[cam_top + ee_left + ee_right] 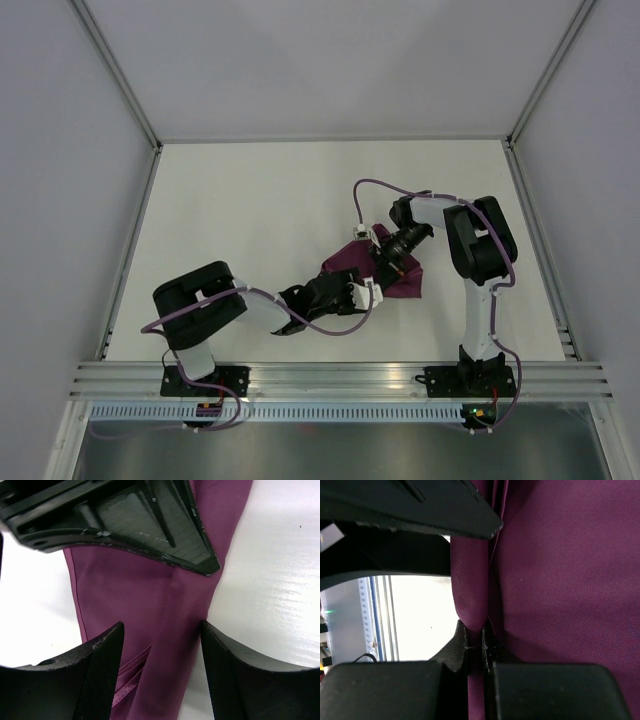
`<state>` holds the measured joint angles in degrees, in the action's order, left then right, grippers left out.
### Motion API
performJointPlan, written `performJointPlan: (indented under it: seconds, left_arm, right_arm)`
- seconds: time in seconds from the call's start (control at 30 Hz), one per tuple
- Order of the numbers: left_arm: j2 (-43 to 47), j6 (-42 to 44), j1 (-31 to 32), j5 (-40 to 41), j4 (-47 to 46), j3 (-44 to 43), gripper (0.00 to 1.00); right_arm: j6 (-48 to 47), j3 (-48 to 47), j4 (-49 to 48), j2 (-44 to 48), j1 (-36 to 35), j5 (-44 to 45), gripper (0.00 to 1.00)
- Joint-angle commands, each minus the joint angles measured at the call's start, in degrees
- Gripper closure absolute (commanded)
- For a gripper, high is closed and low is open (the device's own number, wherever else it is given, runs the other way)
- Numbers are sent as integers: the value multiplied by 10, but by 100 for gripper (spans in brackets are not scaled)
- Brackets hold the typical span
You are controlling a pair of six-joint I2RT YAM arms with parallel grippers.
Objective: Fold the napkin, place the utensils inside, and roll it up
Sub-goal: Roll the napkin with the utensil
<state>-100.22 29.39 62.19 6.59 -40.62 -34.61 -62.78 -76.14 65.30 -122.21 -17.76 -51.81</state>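
The plum-purple napkin [408,284] lies folded near the middle of the table, partly under both grippers. In the left wrist view a long strip of the napkin [145,595] runs between the spread fingers of my left gripper [161,630], which is open and straddles it without pinching. My right gripper [476,632] is shut on a raised fold of the napkin [560,580]. From above, the left gripper [365,293] and right gripper [383,262] meet over the cloth, almost touching. The utensils are out of view.
The white table [250,200] is bordered by grey walls and metal rails [340,378] along the near edge. The right gripper's black body [125,525] hangs close above the left fingers.
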Motion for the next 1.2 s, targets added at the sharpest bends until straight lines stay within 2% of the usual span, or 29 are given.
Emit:
performJointPlan:
  seconds: [0.0, 0.17, 0.27, 0.43, 0.53, 0.57, 0.6, 0.63, 0.7, 0.73, 0.83, 0.87, 0.93, 1.13, 1.17]
  left_arm:
    - [-14, 81, 6, 8, 10, -26, 32]
    - [-23, 100, 14, -10, 55, -43, 35]
    - [-37, 110, 14, -22, 77, -51, 40]
    - [-56, 105, 14, -50, 146, -84, 60]
    - [-69, 85, 13, -90, 249, -138, 68]
    - [-81, 79, 12, -104, 315, -175, 72]
    - [-87, 56, 12, -108, 337, -191, 80]
    - [-92, 44, 11, -116, 359, -204, 84]
    - [-96, 16, 9, -144, 395, -229, 94]
    - [-98, 6, 7, -155, 403, -236, 96]
    - [-103, -38, 0, -196, 466, -267, 98]
    - [-106, -62, -1, -207, 481, -285, 98]
    - [-115, -84, -5, -214, 515, -300, 98]
    - [-128, -180, -32, -264, 555, -329, 98]
    - [-127, -200, -39, -293, 556, -330, 98]
  right_arm:
    - [-34, 8, -58, -38, 2, 101, 100]
    - [-30, 4, -56, -42, 3, 101, 100]
    - [-30, 5, -55, -41, 3, 100, 100]
    - [-29, 5, -57, -41, 3, 102, 100]
    - [-26, 6, -67, -36, 3, 105, 100]
    - [-21, 9, -71, -31, 3, 107, 100]
    - [-17, 12, -82, -26, 3, 109, 99]
    - [-11, 17, -91, -20, 3, 112, 99]
    - [23, 26, -131, 9, 3, 119, 93]
    - [30, 38, -144, 23, 4, 123, 81]
    - [80, 64, -211, 88, 9, 136, 61]
    - [103, 69, -226, 121, 12, 143, 58]
    - [141, 81, -279, 151, 20, 151, 52]
    - [266, 99, -410, 239, 71, 197, 49]
    - [275, 100, -418, 249, 89, 196, 49]
